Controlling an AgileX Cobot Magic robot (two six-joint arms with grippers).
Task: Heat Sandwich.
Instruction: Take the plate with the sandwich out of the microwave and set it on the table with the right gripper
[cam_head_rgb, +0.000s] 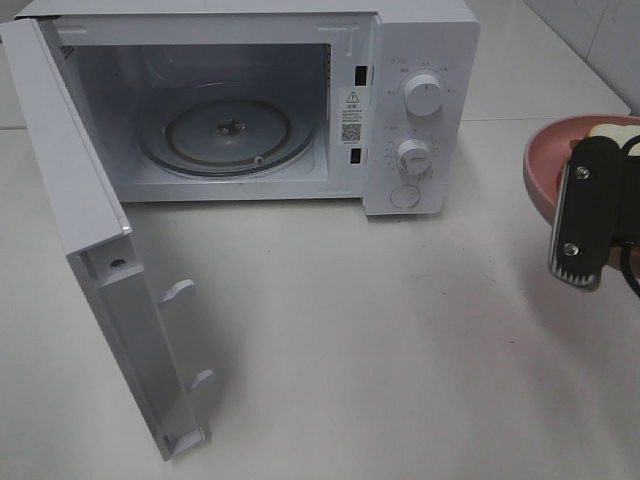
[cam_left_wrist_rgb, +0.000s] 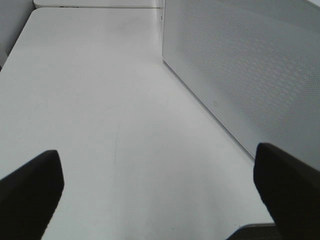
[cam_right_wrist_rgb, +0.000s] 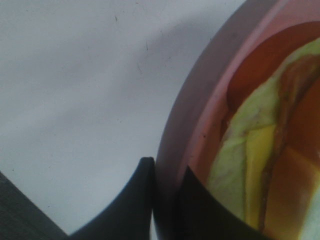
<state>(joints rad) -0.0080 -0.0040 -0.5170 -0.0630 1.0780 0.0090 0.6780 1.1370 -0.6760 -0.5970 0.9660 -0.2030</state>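
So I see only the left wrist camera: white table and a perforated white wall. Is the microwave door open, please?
Observer: Yes. In the high view the microwave door is swung wide open, and the glass turntable inside carries nothing.
Operator: Where is the sandwich?
Observer: On the pink plate, to the right of the microwave; the sandwich lies on it.
Operator: Does the right gripper hold something?
Observer: The right gripper is shut on the plate's rim, one finger outside, one inside.
Operator: And my gripper?
Observer: The left gripper is open and holds nothing.
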